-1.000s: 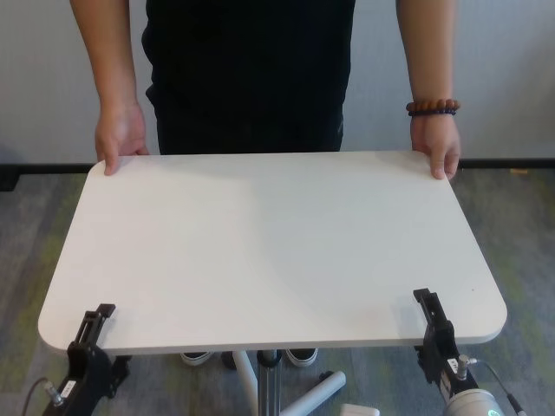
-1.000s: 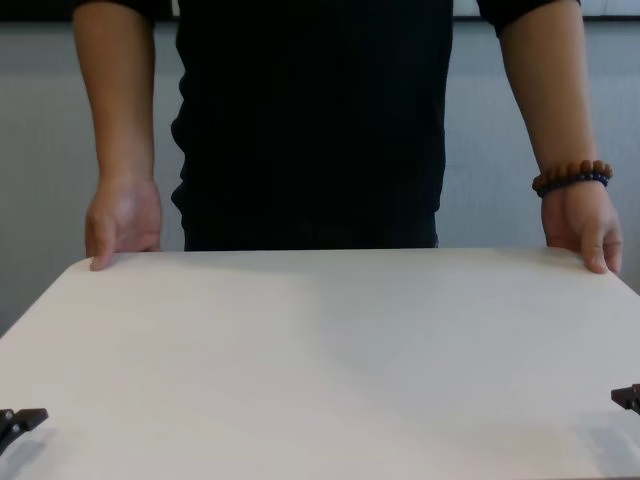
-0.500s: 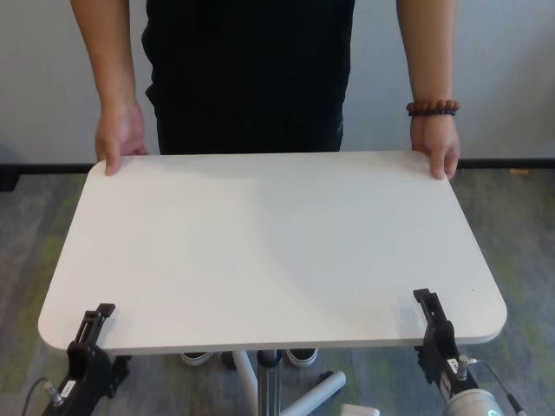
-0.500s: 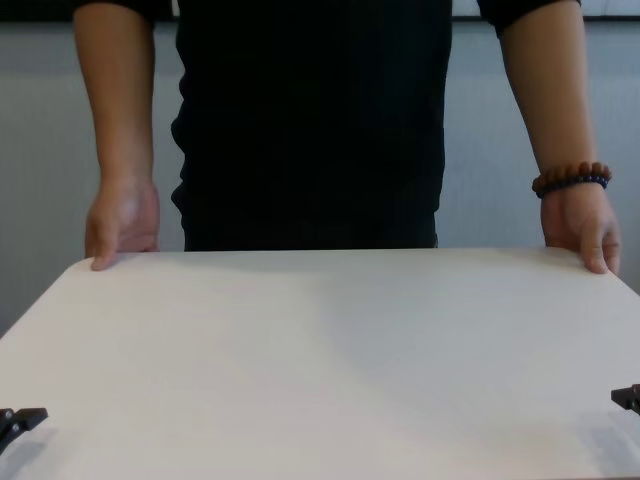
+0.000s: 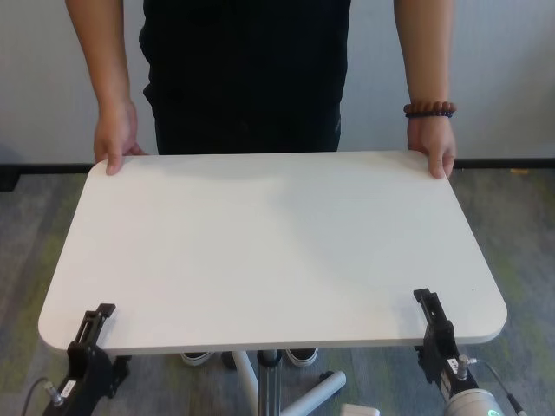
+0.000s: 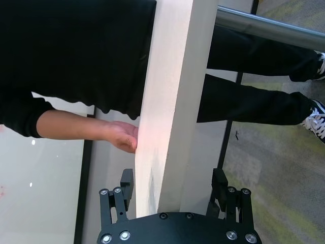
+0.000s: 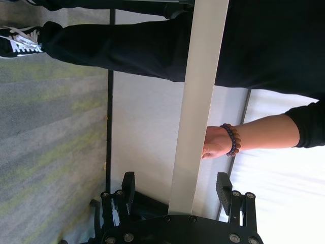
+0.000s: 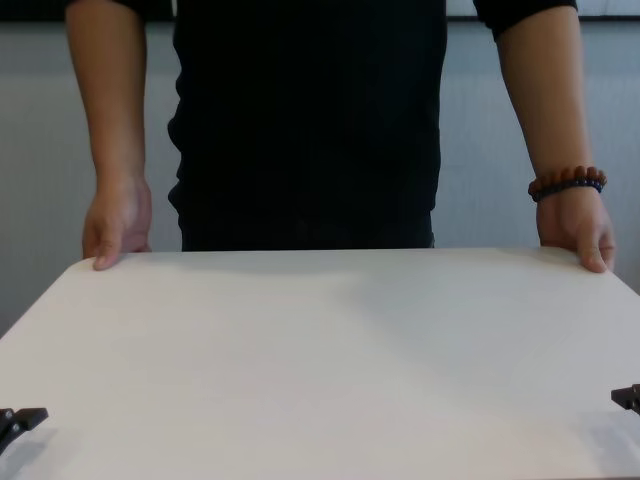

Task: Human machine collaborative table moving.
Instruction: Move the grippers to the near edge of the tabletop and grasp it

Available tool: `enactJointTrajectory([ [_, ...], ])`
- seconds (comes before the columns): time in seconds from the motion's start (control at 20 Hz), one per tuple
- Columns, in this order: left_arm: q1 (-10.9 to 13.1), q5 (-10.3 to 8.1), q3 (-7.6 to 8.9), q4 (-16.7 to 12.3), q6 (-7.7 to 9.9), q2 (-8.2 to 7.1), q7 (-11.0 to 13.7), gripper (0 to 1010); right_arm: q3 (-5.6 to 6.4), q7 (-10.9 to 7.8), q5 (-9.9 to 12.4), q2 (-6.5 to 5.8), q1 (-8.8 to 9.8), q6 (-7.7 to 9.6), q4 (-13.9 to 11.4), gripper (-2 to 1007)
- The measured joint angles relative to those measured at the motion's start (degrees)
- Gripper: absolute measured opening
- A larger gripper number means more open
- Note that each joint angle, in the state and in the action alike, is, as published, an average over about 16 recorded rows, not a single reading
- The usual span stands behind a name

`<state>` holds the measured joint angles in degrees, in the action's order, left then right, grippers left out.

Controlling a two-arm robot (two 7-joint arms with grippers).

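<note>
The white table [image 5: 269,243] stands between me and the human [image 5: 247,78], who wears a black T-shirt. The human's hands [image 5: 114,143] hold the two far corners; a brown bead bracelet [image 5: 428,110] is on the right-hand wrist. My left gripper [image 5: 94,325] is at the near left edge and my right gripper [image 5: 429,316] at the near right edge. In the left wrist view my left gripper [image 6: 172,178] straddles the tabletop's thin edge, with gaps on both sides. My right gripper [image 7: 175,180] straddles it the same way. Both are open.
The silver centre pole [image 5: 270,381] and a white base leg [image 5: 316,392] show under the near edge, with the person's shoes [image 5: 299,355] beside them. Grey-green carpet [image 5: 26,243] lies all around. A white wall with a dark skirting [image 5: 503,162] is behind the person.
The person's arms and body have shifted slightly to the left in view. The table and both grippers have not visibly moved.
</note>
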<state>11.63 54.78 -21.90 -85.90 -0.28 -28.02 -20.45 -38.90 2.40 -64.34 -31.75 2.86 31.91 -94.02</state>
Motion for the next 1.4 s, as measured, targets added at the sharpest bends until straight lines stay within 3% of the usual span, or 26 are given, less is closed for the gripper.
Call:
enactJointTrajectory([
  [1.4,0.0,0.0,-0.01,0.0,0.0,-0.01,0.0,1000,-0.02,0.0,0.0,-0.01,-0.02,0.02,0.0,1000],
])
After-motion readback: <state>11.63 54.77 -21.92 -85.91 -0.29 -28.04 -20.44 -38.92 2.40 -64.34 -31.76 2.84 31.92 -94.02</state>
